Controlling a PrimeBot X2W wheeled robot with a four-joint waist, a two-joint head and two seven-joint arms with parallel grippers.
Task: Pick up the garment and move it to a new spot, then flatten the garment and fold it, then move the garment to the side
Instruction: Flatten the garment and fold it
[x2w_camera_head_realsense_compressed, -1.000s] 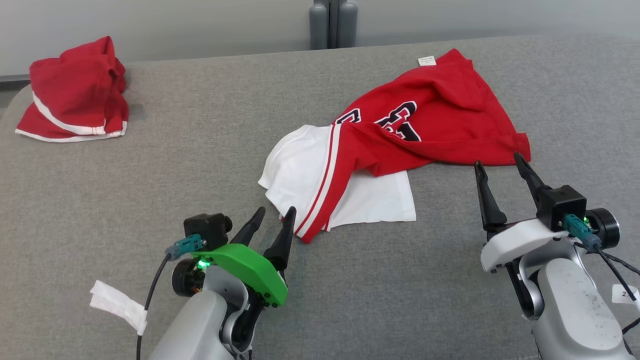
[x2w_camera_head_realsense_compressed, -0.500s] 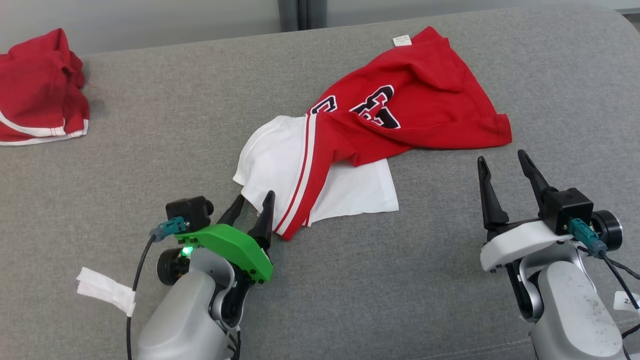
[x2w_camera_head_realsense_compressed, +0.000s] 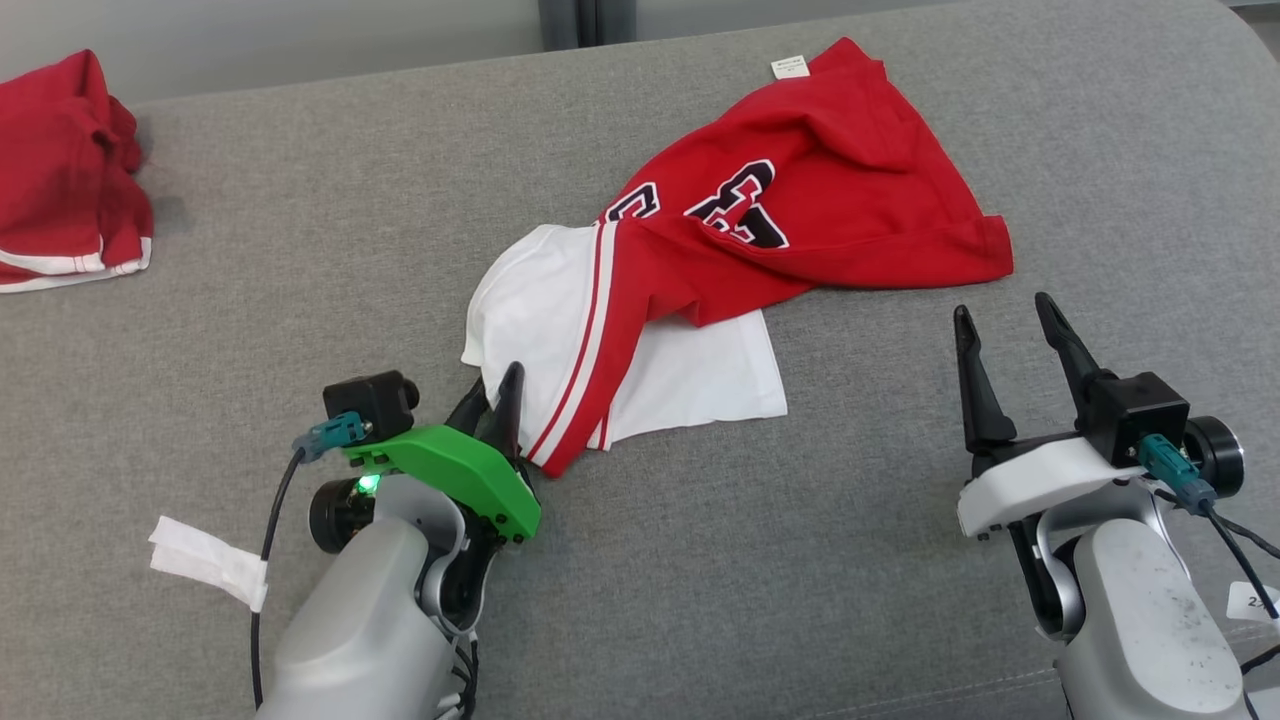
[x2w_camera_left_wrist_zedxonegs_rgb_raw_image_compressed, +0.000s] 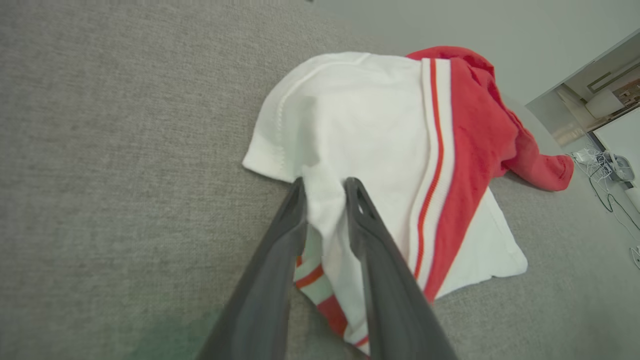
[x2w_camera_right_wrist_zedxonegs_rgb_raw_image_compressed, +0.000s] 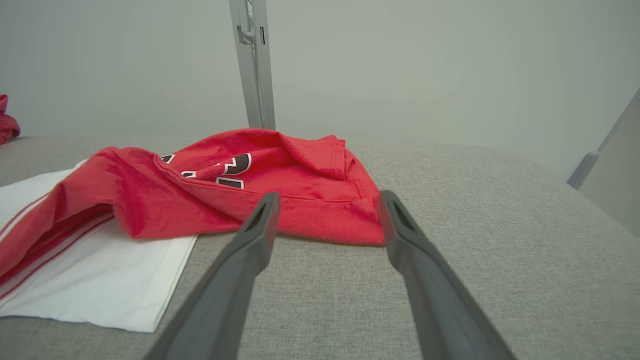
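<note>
Moving forward, left gripper (x2w_camera_head_realsense_compressed: 495, 388) is pinching the garment's (x2w_camera_head_realsense_compressed: 820, 190) soft, limp white corner between its fingers (x2w_camera_left_wrist_zedxonegs_rgb_raw_image_compressed: 280, 260); right gripper (x2w_camera_head_realsense_compressed: 1003, 306) is hovering, fingers spread.

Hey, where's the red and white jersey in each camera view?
Head view: jersey centre, running from upper right down to the left pincer.
Left wrist view: jersey centre, white edge between that pincer's fingers.
Right wrist view: jersey left and centre, beyond the right pincer.
Shared landmark: its red-and-white stripe band.
</note>
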